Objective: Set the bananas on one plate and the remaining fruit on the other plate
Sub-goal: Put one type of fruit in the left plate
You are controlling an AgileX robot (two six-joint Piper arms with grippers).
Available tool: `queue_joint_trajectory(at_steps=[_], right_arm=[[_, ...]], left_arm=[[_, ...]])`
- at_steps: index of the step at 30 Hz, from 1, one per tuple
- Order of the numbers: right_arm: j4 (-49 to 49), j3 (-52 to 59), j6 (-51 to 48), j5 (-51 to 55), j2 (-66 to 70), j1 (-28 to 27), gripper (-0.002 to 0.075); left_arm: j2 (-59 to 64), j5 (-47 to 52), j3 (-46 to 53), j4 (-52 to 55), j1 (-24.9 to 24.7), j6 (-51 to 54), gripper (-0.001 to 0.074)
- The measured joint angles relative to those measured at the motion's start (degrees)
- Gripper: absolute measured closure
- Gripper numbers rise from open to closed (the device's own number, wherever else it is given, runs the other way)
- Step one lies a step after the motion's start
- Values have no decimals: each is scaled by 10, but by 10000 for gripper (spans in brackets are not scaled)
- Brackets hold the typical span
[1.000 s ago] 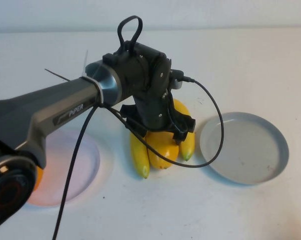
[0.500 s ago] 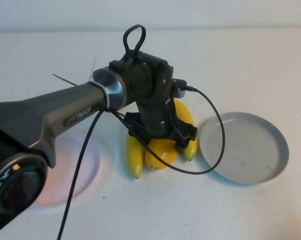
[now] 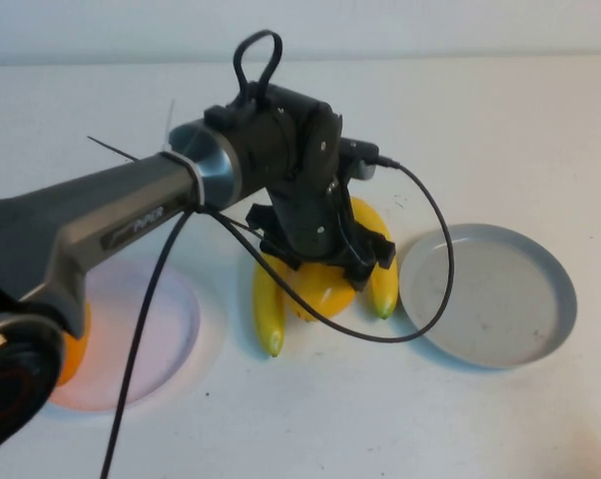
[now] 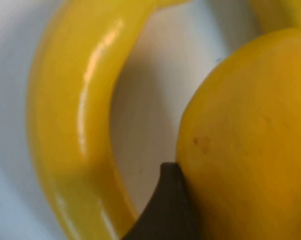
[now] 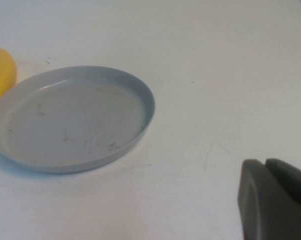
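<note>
The left gripper (image 3: 325, 274) sits low over the fruit cluster mid-worktop, one dark finger (image 4: 166, 210) touching the yellow mango (image 3: 322, 294); its jaws are clamped on the mango. Two bananas (image 3: 268, 309) flank it. The grey plate (image 3: 520, 339) lies toward the right edge, the pink plate (image 3: 171, 329) and orange mango (image 3: 71, 354) toward the left. The right gripper (image 5: 270, 202) hovers near the grey plate, jaws together.

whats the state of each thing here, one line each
left gripper: down over the fruit pile, a finger touching the yellow mango
right gripper: off to the side, near the grey plate
yellow mango: held in the left gripper between the bananas
bananas: on the table
grey plate: empty
pink plate: holds orange fruit
</note>
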Motion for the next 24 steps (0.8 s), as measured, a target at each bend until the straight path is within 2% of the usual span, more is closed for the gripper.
queue_joint_trajectory(at_steps=[4, 7, 11, 17, 24], right_arm=[[0, 0, 0, 0, 0, 0, 743], [0, 0, 0, 0, 0, 0, 743], [0, 0, 0, 0, 0, 0, 743], [0, 0, 0, 0, 0, 0, 743], [0, 0, 0, 0, 0, 0, 743]], left_arm=[[-57, 17, 0, 17, 1, 2, 185], [-93, 71, 0, 38, 9, 3, 185], [-126, 125, 9, 62, 44, 4, 185], [-169, 131, 108, 78, 99, 4, 185], [-174, 101, 216, 78, 134, 3, 185]])
